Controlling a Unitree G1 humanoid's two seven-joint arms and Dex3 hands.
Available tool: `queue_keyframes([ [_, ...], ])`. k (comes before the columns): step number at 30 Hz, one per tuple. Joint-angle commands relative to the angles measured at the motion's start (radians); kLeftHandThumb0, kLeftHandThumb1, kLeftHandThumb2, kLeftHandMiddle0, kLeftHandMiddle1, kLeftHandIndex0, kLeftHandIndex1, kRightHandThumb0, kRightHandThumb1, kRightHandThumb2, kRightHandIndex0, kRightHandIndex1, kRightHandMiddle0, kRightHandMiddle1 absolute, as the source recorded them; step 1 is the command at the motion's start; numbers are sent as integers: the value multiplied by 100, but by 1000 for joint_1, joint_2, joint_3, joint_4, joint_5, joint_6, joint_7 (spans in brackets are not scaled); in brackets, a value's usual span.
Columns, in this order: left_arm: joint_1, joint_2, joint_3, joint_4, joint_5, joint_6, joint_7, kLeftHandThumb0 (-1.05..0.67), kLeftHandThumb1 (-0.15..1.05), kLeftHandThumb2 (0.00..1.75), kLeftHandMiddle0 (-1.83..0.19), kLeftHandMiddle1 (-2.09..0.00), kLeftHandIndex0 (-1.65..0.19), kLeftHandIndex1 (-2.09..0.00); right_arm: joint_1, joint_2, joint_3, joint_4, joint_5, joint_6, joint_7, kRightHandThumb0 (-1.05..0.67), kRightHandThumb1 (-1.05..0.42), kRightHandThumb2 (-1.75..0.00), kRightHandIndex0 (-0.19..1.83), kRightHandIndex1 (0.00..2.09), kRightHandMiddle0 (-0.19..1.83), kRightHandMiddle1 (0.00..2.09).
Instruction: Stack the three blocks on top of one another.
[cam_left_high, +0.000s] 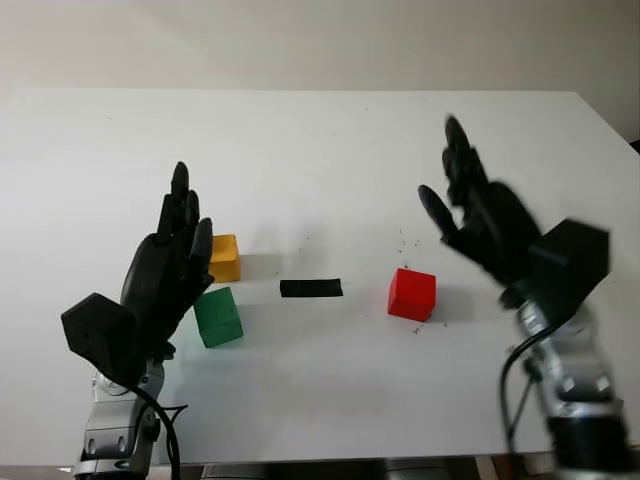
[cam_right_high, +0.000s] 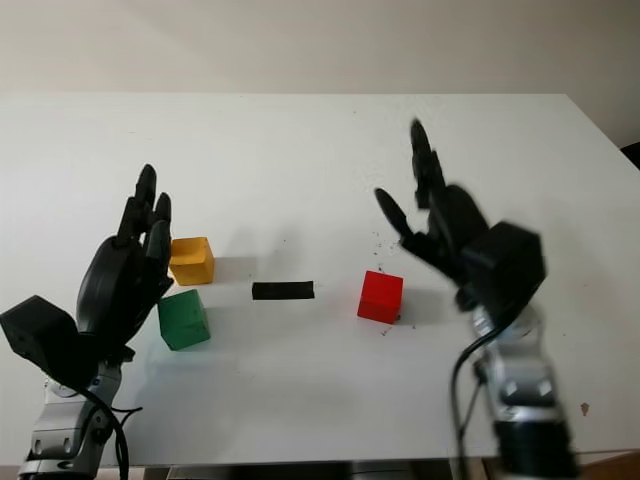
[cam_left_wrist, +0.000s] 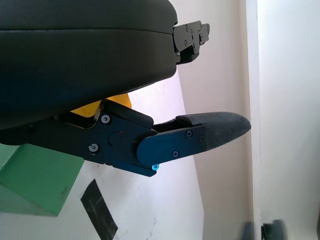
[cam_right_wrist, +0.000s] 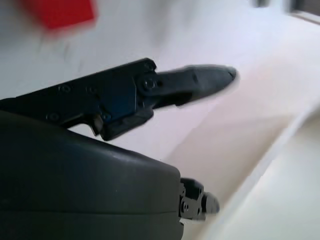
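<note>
The left hand (cam_left_high: 165, 270) hangs open over the white table (cam_left_high: 320, 140), holding nothing, its fingers partly covering the yellow block (cam_left_high: 225, 257) and the green block (cam_left_high: 218, 317) just beside it. A black tape strip (cam_left_high: 311, 288) lies between these and the red block (cam_left_high: 412, 294). Rightmost, the right hand (cam_left_high: 480, 215) is raised open, empty, above and beside the red block.

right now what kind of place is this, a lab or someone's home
Most likely a lab or test bench, not a home: a bare white table against a plain wall holds a yellow block, green block and red block, plus a strip of black tape as a marker.
</note>
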Motion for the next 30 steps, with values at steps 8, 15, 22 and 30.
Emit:
queue_keyframes([
  [8,-6,73,88,-32,-26,-5,-9,-66,105,58,18,-3,18,-2,-231,-254,113,65,-119,-173,262,-51,-70,-4,6,10,29,14],
  [15,-3,90,108,-53,-36,35,-9,-64,105,57,18,-3,18,-3,-361,-329,198,120,-165,-411,388,-44,-71,-5,16,11,41,12],
  [22,-13,85,99,-24,-44,0,-41,-62,105,60,19,-4,19,-3,-432,-344,273,227,-255,-683,384,-45,-70,-6,20,8,51,10],
  [30,-22,73,76,-18,-24,-3,-35,-63,105,62,19,-5,19,-4,-411,-344,328,254,-273,-838,387,-38,-75,-7,18,6,54,10],
])
